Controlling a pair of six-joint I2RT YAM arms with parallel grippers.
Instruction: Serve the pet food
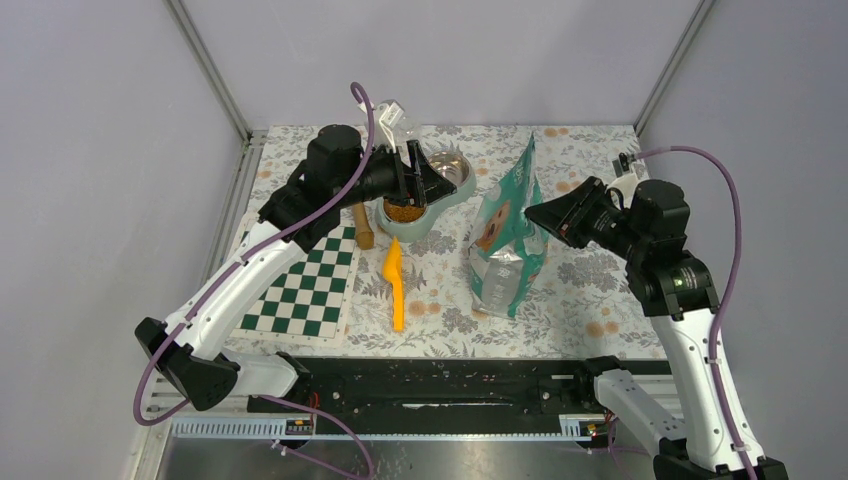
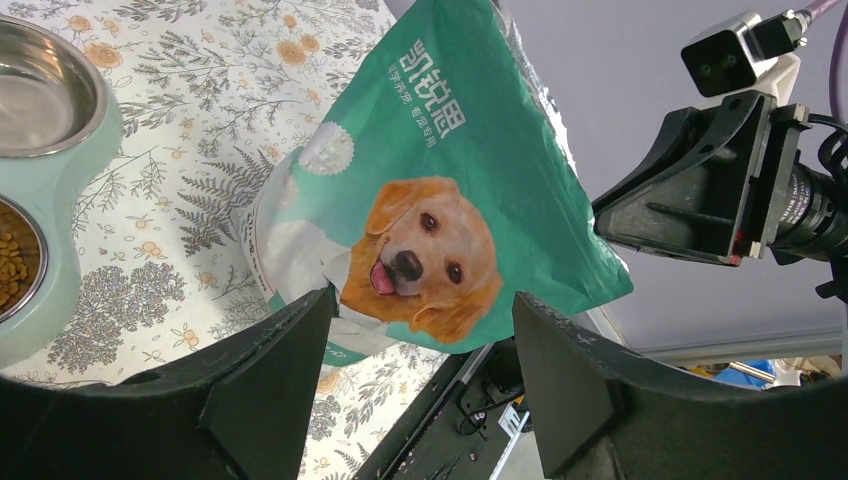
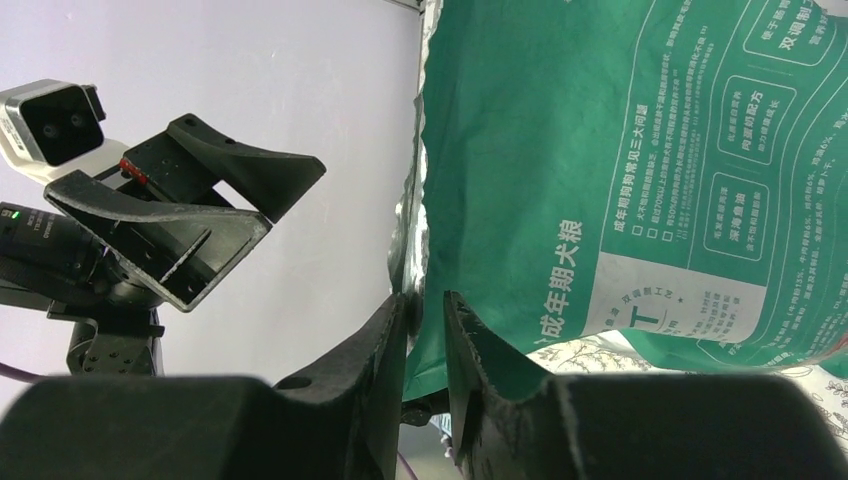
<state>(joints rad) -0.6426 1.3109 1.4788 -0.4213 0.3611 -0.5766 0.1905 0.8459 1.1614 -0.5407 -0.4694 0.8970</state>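
Overhead, we see a floral-patterned table (image 1: pixel 600 270) boxed in by grey walls (image 1: pixel 450 60) and metal posts (image 1: pixel 210 70). Brown pet food (image 1: pixel 405 212) fills one cup of the pale double bowl (image 1: pixel 468 188). Our left gripper (image 1: pixel 440 180) hangs above it, fingers spread wide and empty. Our right gripper (image 1: pixel 532 212) is at the edge of the upright bag (image 1: pixel 505 240).
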